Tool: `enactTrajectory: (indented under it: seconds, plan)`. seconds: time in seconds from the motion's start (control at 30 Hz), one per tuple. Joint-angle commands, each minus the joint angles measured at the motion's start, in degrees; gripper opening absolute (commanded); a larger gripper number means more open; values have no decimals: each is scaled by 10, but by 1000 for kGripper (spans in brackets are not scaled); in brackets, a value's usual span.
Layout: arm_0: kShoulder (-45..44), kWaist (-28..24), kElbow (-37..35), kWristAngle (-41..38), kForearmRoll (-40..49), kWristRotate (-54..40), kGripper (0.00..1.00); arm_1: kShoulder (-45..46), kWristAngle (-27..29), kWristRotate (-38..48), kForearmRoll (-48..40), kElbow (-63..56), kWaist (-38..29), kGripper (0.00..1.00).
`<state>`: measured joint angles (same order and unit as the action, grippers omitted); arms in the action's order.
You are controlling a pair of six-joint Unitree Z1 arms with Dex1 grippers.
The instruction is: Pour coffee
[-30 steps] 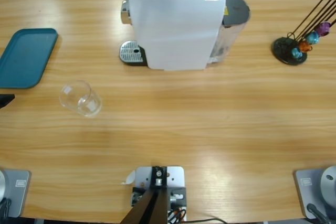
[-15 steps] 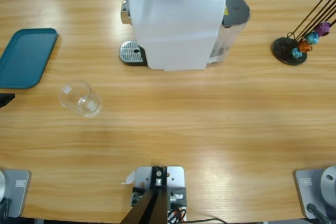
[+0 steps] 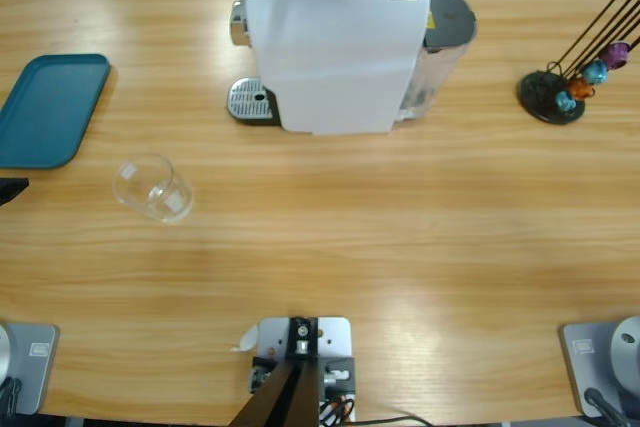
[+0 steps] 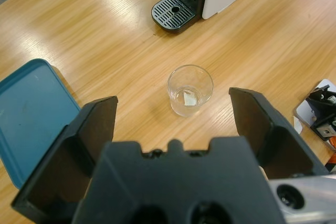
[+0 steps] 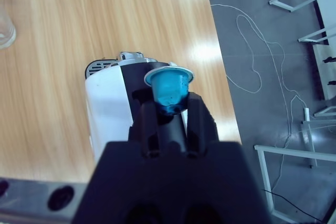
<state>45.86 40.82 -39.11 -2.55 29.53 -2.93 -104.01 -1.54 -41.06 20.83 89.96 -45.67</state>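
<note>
two black-jawed grippers: the left gripper is spread wide, with an empty clear glass tumbler at its 12 o'clock; no coffee shows. the right gripper pinches a blue capsule over the big white boxy machine.

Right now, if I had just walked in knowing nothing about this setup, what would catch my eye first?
Probably the big white coffee machine at the far side of the wooden table, with the right tool above it, shut on a blue capsule. Next, the empty clear glass standing alone in front of the open left tool, beside a teal tray.
</note>
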Motion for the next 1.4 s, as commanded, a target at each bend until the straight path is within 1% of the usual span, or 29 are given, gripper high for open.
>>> enactTrajectory:
  seconds: [0.03,0.5,0.87,0.9,0.93,0.97,1.0,1.03,1.07,1.17,1.23,1.4]
  plan:
    - [12,5,10,-8,-5,-4,918,-26,1,-6,5,-19,2,0]
    - [13,5,10,-8,-5,-4,919,-40,19,-5,4,-21,2,0]
    - [15,5,10,-8,-6,-4,919,-53,19,2,7,-21,2,1]
    - [14,5,10,-8,-6,-4,918,-53,21,4,7,-20,2,245]
    - [13,5,11,-8,-6,-4,919,-53,22,7,7,-19,1,399]
    - [14,5,11,-8,-6,-4,918,-53,20,9,8,-19,1,434]
    - [15,5,11,-8,-8,-3,919,-53,21,9,8,-19,-1,556]
    - [16,5,12,-8,-10,-3,919,-52,23,9,8,-19,-2,633]
    - [17,5,12,-8,-11,-4,918,-51,24,9,8,-19,-3,660]
    - [16,4,12,-8,-11,-4,919,-45,29,9,7,-19,-3,662]
    - [16,5,12,-8,-11,-4,919,-42,33,9,7,-19,-3,732]
    - [16,5,12,-8,-11,-4,918,-27,36,9,7,-17,-5,738]
